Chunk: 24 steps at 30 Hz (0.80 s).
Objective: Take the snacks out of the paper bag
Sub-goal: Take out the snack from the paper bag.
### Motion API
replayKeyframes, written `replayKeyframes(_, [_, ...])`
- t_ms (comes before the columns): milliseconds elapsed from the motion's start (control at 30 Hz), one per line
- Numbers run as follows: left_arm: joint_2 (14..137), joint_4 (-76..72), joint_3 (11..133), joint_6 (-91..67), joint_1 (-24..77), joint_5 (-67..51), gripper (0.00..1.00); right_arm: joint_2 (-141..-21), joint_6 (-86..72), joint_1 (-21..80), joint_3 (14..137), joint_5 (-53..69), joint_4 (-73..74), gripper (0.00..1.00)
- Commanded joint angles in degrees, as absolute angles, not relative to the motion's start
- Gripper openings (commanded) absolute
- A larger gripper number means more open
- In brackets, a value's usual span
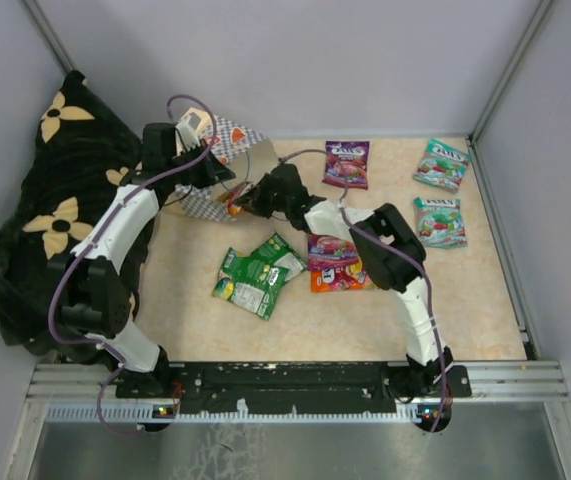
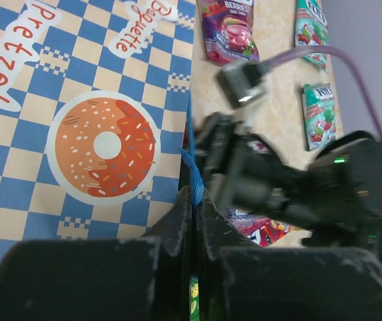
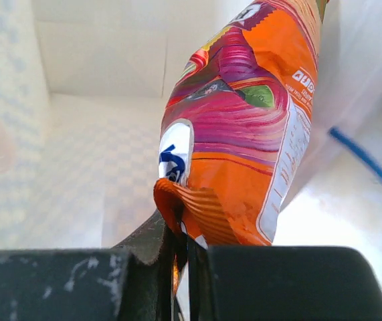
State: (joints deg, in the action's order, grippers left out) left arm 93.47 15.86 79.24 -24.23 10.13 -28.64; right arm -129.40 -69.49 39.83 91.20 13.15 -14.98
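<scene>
**Orange pouch pinched inside the checkered bag**

Seen from my remote console: closest to the arm bases, two crinkled green pouches (image 1: pixel 255 275) lie overlapped on the mottled beige tabletop (image 1: pixel 365 320). The glossy orange and purple pouches (image 1: pixel 337 265) are stacked just beside them on the right.

Beyond these, my right gripper (image 3: pixel 179 241) reaches into the mouth of the paper bag (image 2: pixel 77 87). Its black fingers are pressed tight on the ridged, crimped edge of an orange pouch (image 3: pixel 244 134) swirled with magenta. The pouch stands up from the fingers, between the bag's smooth cream inner walls.

My left gripper (image 2: pixel 194 217) is squeezed together on the bag's rim, right at the thin blue cord (image 2: pixel 196 177). The bag's matte paper carries blue-and-white checks, a round sprinkled doughnut motif (image 2: pixel 104 147) and the words "Pretzel" and "Baguette".

Farther back, a flat purple pouch (image 1: pixel 346 163) lies near the rear wall. Two teal pouches (image 1: pixel 441 165) rest at the far right, well apart from the bag. At the far left, a soft black cloth (image 1: pixel 55 200) with cream flowers is heaped against the wall.
</scene>
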Motion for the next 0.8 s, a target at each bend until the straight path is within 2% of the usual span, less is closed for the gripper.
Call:
replayKeyframes(0, [92.0,16.3,80.5,-22.8,8.3,-24.9,0.0,-116.3,-63.2,37.4,85.6,14.2,-19.1,0.0])
replayKeyframes(133, [92.7,16.5,82.1,-22.4,7.5,-24.4,0.0,-105.9,-55.4,34.3,80.8,15.5,-13.1,0.0])
replayKeyframes(233, [93.1,16.7,84.0,-22.1,7.5,-24.3,0.0,-97.5,-43.6,32.4,81.5,14.8,0.9,0.0])
replayKeyframes(367, [93.6,17.4,86.7,-21.4,7.5,-24.5,0.0,-85.9,-25.3,32.1,82.9,4.8,22.3,0.0])
replayKeyframes(500, [92.3,13.6,88.0,-24.4,7.5,-27.2,0.0,-77.3,-16.1,32.2,80.7,-8.8,36.5,0.0])
replayKeyframes(633, [91.0,9.2,90.0,-28.1,7.5,-30.8,0.0,-74.0,-9.9,33.5,78.3,-16.2,46.0,0.0])
replayKeyframes(767, [90.4,9.1,93.7,-29.1,7.4,-29.3,0.0,-78.5,-7.0,40.3,78.4,-28.8,53.8,0.05])
